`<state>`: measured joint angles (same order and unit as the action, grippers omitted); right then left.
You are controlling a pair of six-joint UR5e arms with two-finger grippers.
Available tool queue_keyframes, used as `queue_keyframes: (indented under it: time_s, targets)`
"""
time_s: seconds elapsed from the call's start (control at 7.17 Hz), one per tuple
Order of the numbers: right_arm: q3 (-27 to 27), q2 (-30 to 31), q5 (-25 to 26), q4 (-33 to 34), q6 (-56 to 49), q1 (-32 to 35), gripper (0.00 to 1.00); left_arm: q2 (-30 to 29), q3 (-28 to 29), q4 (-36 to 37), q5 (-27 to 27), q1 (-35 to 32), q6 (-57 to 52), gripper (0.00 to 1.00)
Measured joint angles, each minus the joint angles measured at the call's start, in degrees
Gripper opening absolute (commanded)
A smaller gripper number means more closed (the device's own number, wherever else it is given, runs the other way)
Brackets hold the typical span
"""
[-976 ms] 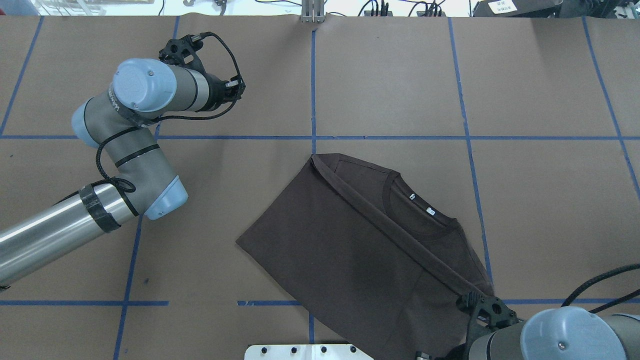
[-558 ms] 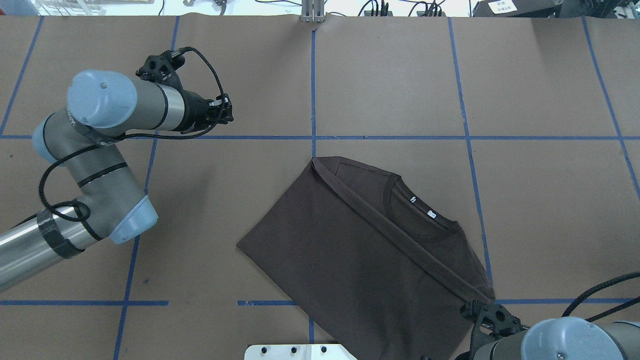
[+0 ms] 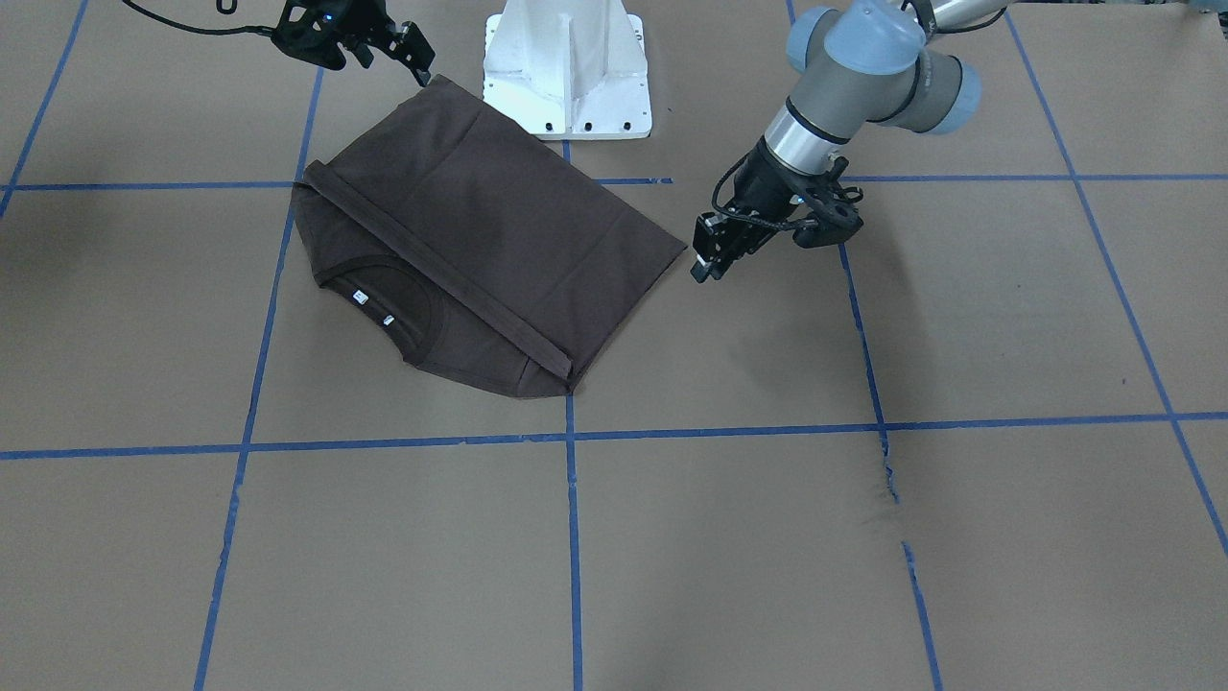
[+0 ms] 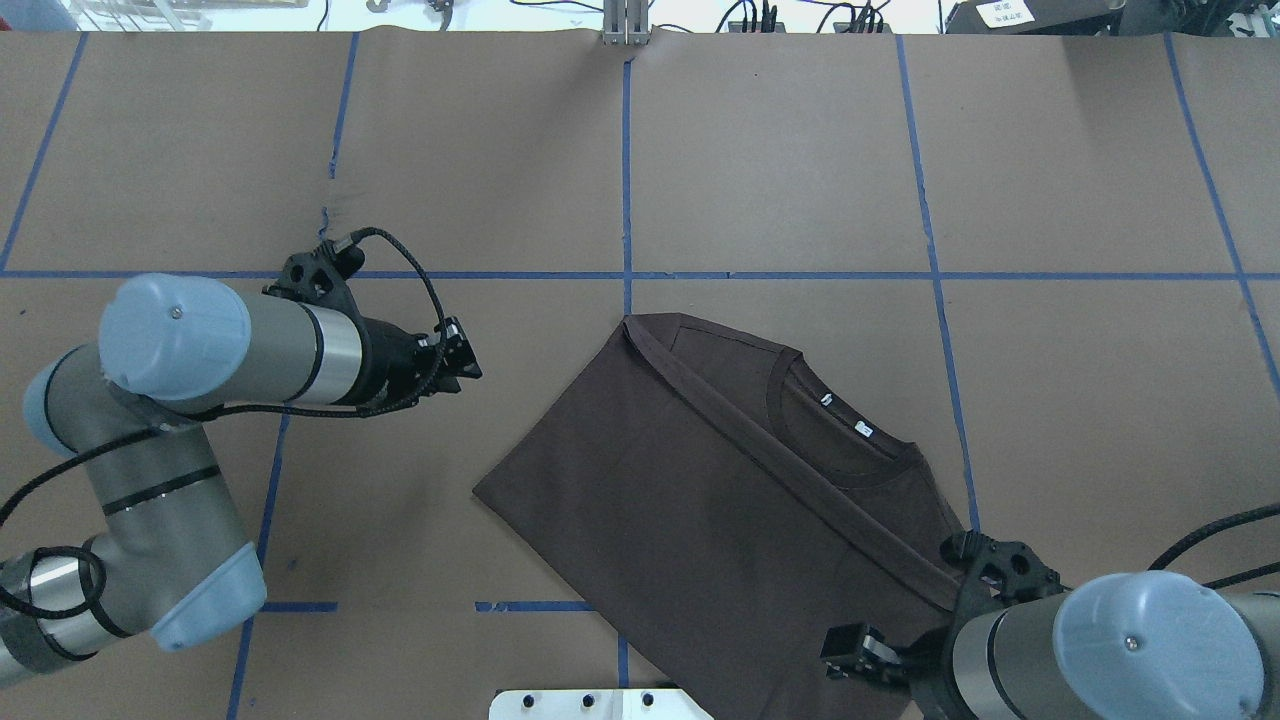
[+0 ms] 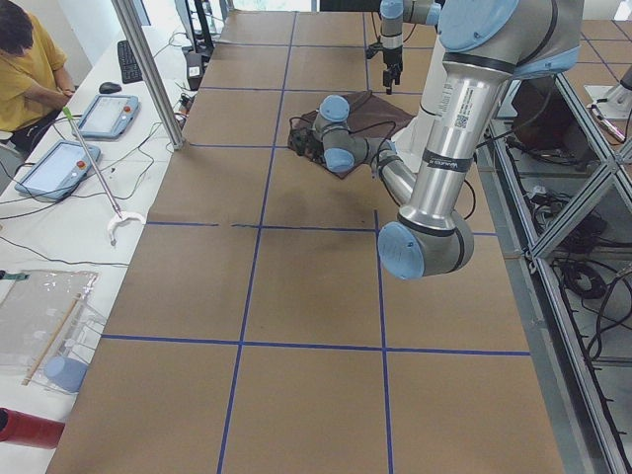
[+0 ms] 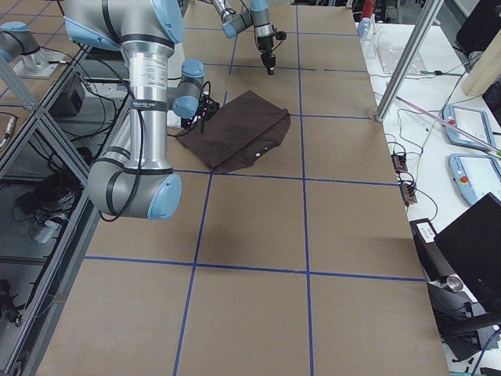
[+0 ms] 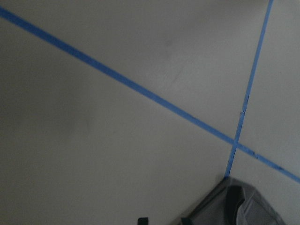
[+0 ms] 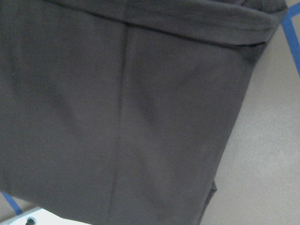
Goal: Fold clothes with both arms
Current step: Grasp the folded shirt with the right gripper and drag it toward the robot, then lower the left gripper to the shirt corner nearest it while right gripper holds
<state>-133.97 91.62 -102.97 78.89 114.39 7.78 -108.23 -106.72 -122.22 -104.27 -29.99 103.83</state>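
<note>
The dark brown T-shirt, part-folded, lies flat on the bench near the robot's base; soft, light and limp, it wants pinching at a corner or hem. Since a second ago the left end effector has swung in near its left corner, the right end effector over its near edge; both seem empty, their jaws parted, the left only partly, the right wide.

T-shirt, dark brown, short-sleeved: folded, laid flat and askew on the table; ribbed collar and white labels left exposed. Left arm, silver-grey, blue-capped: held beside the shirt, apart. Right arm: positioned over its near edge.
</note>
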Motion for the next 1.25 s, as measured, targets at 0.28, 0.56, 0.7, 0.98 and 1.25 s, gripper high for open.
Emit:
queue_keyframes:
  time_s: [0.28, 0.56, 0.7, 0.98, 1.25]
  targets:
    - [0.4, -1.7, 0.2, 0.1, 0.0, 6.5, 1.0, -0.1, 0.0, 4.5, 3.3, 6.3, 3.0, 0.65]
    - [1.8, -2.8, 0.6, 0.1, 0.0, 9.4, 1.0, -0.7, 1.2, 6.1, 4.3, 8.7, 3.5, 0.62]
    - [2.4, -2.9, 1.0, 0.1, 0.0, 9.8, 1.0, -1.2, 2.0, 6.3, 4.4, 9.0, 3.6, 0.61]
    - [2.7, -3.0, 1.4, 0.1, 0.0, 10.0, 1.0, -1.6, 2.8, 6.4, 4.5, 9.1, 3.5, 0.59]
    - [2.8, -3.1, 1.5, 0.1, 0.0, 10.0, 1.0, -1.5, 3.3, 6.4, 4.6, 9.2, 3.5, 0.57]
